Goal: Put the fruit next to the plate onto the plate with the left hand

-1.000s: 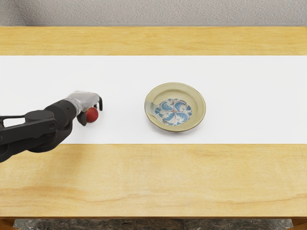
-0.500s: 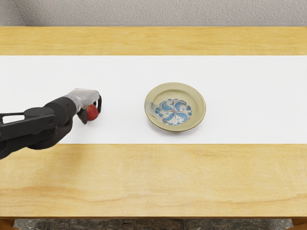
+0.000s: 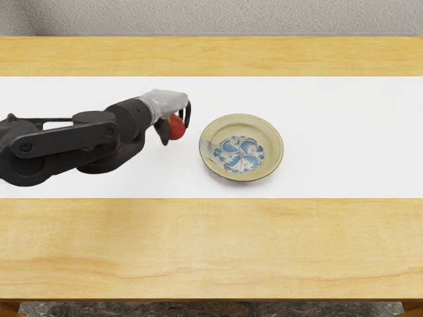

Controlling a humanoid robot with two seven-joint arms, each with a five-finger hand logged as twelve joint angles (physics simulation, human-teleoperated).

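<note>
While the wood table [image 3: 211, 251] fills the frame from edge to edge, a white cloth [image 3: 344, 99] runs across it as a wide band from left to right, through the upper middle.

Left arm [image 3: 73, 142]: dark links, enters at the left edge and reaches right and slightly up, over the cloth. It ends left of centre.

Plate [image 3: 272, 135]: round, olive-tan rim, blue and white pattern with red lines in the well. Sits flat on the cloth just right of centre, nothing on it.

Left hand [image 3: 165, 109]: grey back of hand facing up, dark fingers [image 3: 187, 112] curled down and over the front, thumb [image 3: 162, 135] below on the near side. Fingers drawn in, not spread, and clamped around the fruit.

Fruit [image 3: 176, 127]: small, round, red. Held inside the curl of the hand, between fingers and thumb, partly hidden by them. It is just left of the plate's left rim, with a thin strip of white cloth showing between them. Not over the plate. Cannot tell whether it clears the cloth.
</note>
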